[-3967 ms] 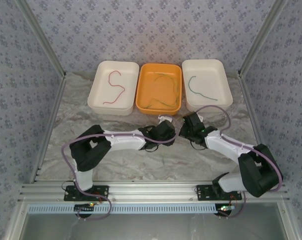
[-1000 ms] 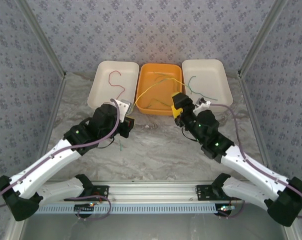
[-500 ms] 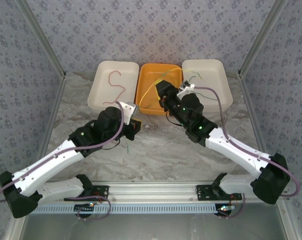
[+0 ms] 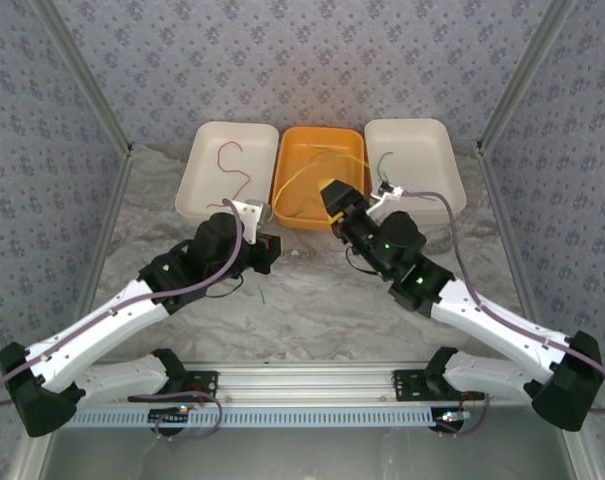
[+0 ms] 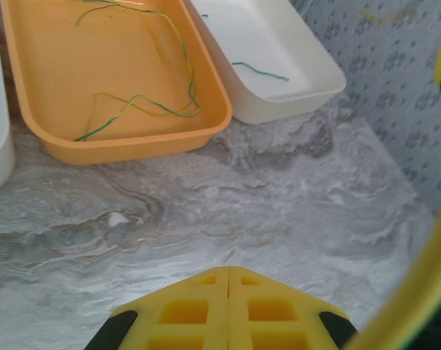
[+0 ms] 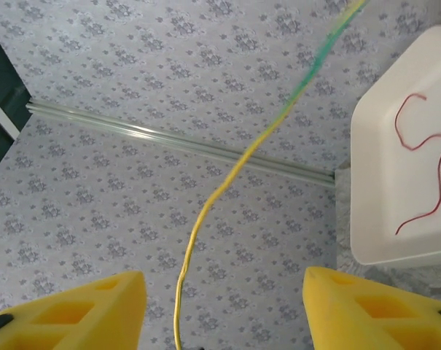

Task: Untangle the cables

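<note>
Yellow cable exits frame within right claw.

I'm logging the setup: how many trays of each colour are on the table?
White trays: 2
Orange tray: 1
Total: 3

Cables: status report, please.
Left end effector shut on yellow cable, strung from orange tray. Right end effector open, cable running between its fingers. Other strands lie in the tray. No obstruction seen.
</note>
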### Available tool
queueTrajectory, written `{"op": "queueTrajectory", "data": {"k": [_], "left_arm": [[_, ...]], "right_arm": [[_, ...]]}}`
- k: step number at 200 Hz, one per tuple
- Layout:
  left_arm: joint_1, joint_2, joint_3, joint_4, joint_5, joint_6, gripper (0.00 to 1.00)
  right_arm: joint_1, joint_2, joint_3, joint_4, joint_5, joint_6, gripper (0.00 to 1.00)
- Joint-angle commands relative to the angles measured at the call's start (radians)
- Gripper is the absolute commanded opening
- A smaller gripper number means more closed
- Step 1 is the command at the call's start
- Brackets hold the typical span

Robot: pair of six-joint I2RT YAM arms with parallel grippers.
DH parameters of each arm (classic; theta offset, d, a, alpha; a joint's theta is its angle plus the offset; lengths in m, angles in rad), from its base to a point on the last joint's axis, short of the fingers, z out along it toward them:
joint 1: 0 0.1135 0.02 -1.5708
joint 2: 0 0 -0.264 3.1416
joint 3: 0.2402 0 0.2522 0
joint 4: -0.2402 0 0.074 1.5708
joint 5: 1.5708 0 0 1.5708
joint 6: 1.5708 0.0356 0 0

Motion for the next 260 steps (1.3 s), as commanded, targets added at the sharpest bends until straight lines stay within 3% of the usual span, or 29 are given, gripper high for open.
{"op": "queueTrajectory", "data": {"k": [1,97,142,191,221,260], "left_arm": [[0.002,0.017,-0.009,0.131,0.085,-0.162,0.00],[-0.010,0.073,-0.076,0.379,0.213,-0.416,0.00],[-0.032,0.101,-0.074,0.418,0.241,-0.443,0.00],[-0.045,0.093,-0.085,0.415,0.243,-0.437,0.00],[-0.047,0.092,-0.109,0.419,0.235,-0.434,0.00],[-0.047,0.098,-0.118,0.423,0.234,-0.434,0.00]], "right_arm": [[0.001,-0.026,-0.072,0.129,0.034,-0.100,0.67],[-0.021,0.098,-0.039,0.364,0.000,-0.156,0.72],[-0.073,0.217,0.042,0.411,-0.055,-0.096,0.72],[-0.112,0.339,0.100,0.470,-0.082,-0.015,0.59],[-0.118,0.370,0.121,0.477,-0.080,-0.017,0.46],[-0.129,0.393,0.136,0.493,-0.096,-0.009,0.43]]}}
